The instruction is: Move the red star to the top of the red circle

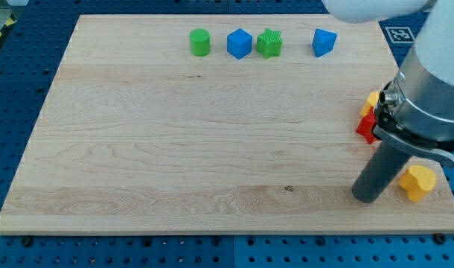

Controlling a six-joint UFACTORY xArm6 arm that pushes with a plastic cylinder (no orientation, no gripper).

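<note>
My tip (365, 198) rests on the board near the view's bottom right, left of a yellow block (418, 182). The red star (366, 125) shows only as a sliver at the rod's left edge; most of it is hidden behind the arm. A yellow block (371, 100) peeks out just above it. The red circle does not show; the rod and arm cover where it stood.
Along the view's top stand a green cylinder (200, 42), a blue cube (240, 43), a green star-like block (269, 43) and a blue block (324, 42). The board's right edge (435, 192) lies just beyond the yellow block.
</note>
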